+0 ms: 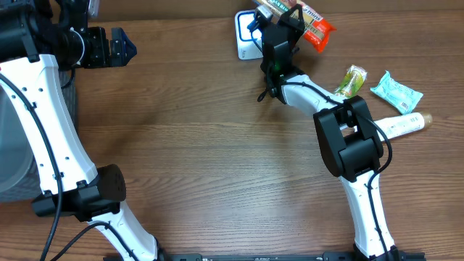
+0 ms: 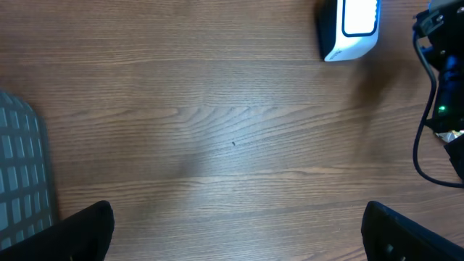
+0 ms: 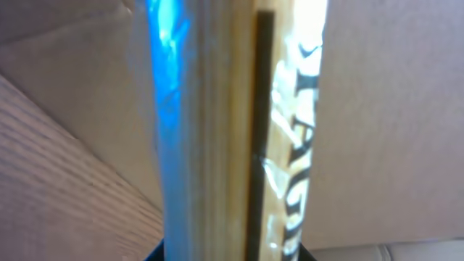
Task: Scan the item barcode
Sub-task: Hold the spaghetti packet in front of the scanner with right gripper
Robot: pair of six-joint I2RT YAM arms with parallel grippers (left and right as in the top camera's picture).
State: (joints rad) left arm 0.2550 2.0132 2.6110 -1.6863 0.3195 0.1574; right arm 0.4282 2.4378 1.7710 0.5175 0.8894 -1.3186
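**One packet in the right tool**

Right tool (image 1: 288,27) is clamped on the snack packet (image 1: 317,30), which juts out either side of it, with the scanner (image 1: 245,38) on the counter (image 1: 203,145) just beside it. Left tool (image 1: 123,45) gapes wide, grasping nothing, well apart.

lettering on the snack packet (image 3: 290,145) is unreadably blurred.

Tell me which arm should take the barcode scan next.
Right. The right arm has its jaws shut on the snack packet, held close by the white scanner. The left arm is far across the table, jaws open and empty.
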